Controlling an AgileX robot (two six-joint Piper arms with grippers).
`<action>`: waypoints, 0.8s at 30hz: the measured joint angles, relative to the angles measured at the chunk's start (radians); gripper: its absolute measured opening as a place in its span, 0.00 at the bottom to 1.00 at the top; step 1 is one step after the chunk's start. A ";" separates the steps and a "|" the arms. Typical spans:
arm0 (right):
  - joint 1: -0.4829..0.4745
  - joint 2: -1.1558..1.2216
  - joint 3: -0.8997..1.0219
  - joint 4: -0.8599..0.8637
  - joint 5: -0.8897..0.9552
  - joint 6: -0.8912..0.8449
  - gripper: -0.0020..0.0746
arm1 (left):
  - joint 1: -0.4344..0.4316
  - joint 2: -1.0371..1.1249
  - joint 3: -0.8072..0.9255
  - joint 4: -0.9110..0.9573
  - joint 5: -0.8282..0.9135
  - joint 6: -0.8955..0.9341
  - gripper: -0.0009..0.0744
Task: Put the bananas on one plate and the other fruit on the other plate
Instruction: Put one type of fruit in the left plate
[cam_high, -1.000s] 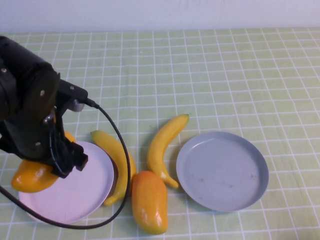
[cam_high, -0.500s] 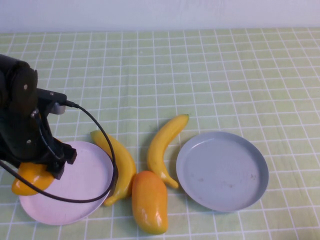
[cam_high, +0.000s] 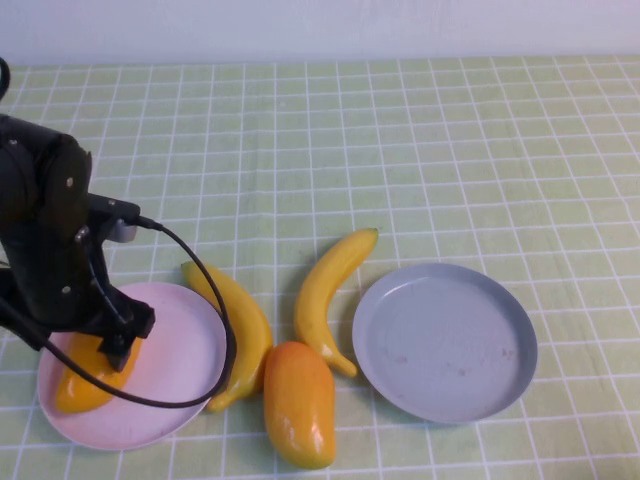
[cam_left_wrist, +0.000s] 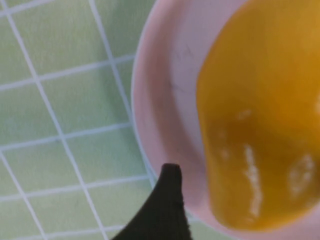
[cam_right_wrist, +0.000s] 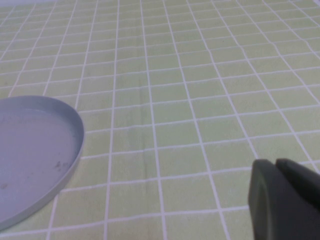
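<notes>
Green checked cloth (cam_high: 450, 150) is spread over the table. At the near left, the left arm is bent down over the pink plate (cam_high: 180, 350), and its left gripper (cam_high: 105, 350) is held spread wide over one mango (cam_high: 85, 375), which lies on the plate ungripped. Two mangoes are counted; the second mango (cam_high: 298, 403) lies on the cloth between the plates. Two bananas (cam_high: 330, 290) lie beside it. The grey-blue plate (cam_high: 445, 340) sits at the right. The right gripper (cam_right_wrist: 282, 200) is seen pressed shut above the cloth, holding nothing.
</notes>
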 joint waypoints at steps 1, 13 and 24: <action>0.000 0.000 0.000 0.000 0.000 0.000 0.00 | 0.000 0.000 -0.005 -0.002 0.016 -0.002 0.90; 0.000 0.000 0.000 0.000 0.000 0.000 0.00 | -0.065 -0.163 -0.038 -0.157 0.094 0.044 0.90; 0.000 0.000 0.000 0.000 0.000 0.000 0.00 | -0.452 -0.220 -0.038 -0.134 -0.082 -0.137 0.90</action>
